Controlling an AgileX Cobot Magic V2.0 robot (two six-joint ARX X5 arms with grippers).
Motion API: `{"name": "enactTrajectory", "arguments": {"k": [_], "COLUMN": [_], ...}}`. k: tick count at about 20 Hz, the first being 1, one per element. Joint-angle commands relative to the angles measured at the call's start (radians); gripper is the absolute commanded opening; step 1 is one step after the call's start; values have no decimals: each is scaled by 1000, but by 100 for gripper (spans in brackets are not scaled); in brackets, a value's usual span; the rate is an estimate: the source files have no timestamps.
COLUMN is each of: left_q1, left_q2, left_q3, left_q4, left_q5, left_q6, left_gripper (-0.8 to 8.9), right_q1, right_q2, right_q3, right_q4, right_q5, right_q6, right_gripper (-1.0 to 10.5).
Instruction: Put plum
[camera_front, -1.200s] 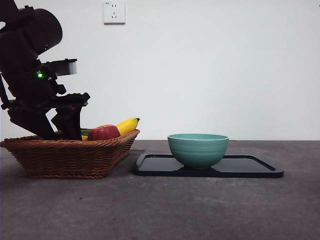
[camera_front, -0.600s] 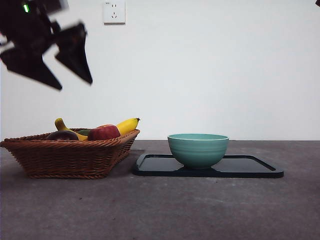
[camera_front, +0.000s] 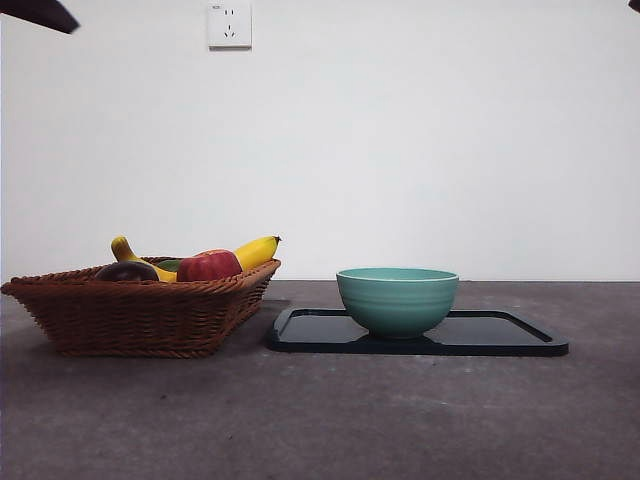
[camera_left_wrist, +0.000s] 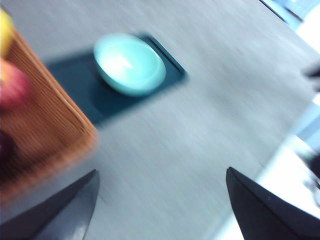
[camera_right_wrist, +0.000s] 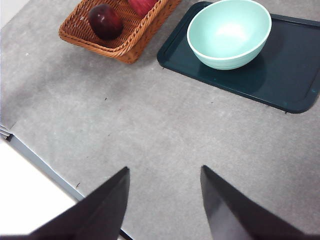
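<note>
I am holding my left pincer (camera_left_wrist: 160, 210) high over the grey table (camera_front: 330, 420) with its two black jaws spread wide and nothing between them; its wrist picture is smeared, so I am trusting only the broad shapes there. My right pincer (camera_right_wrist: 165, 200) is waiting high above the near part of the table, jaws likewise parted and empty.

The smooth, dark purple-maroon round plum (camera_right_wrist: 105, 21) is lying inside the brown woven wicker basket (camera_front: 140, 312), close to one of its corners, with the brighter red apple (camera_front: 207, 265) and the curved yellow banana (camera_front: 255, 250) beside it in the same basket. The pale green ceramic bowl (camera_front: 397, 300) is sitting empty on the flat dark teal tray (camera_front: 500, 335), just beside the basket.

I am judging that the plum is already put down and that the basket is its place (the task does not say where). To do this well, these points mattered:

- Coming down straight over the basket, so neither jaw catches the wicker rim.
- Setting the jaws across the widest part of the fruit, since a glossy round skin may slide out of a high pinch.
- Keeping clear of the apple, which looks similar from the front.
- Lowering into the basket before letting go, then lifting well above the rim.
</note>
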Motion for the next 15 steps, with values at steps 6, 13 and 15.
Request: {"name": "enactTrajectory", "arguments": {"k": [6, 13, 15], "left_q1": [-4, -4, -4], "left_q2": [-6, -6, -6], "left_q3": [23, 23, 23], "left_q4": [-76, -75, -74], "left_q5": [13, 13, 13], "left_q6": [24, 24, 24], "left_gripper": [402, 402, 402], "right_q1": [5, 5, 5], "right_q2": [2, 3, 4], "right_q3": [7, 7, 7], "right_q4": [10, 10, 16], "right_q5": [3, 4, 15], "right_q6": [-8, 3, 56], "right_gripper": [226, 226, 226]}}
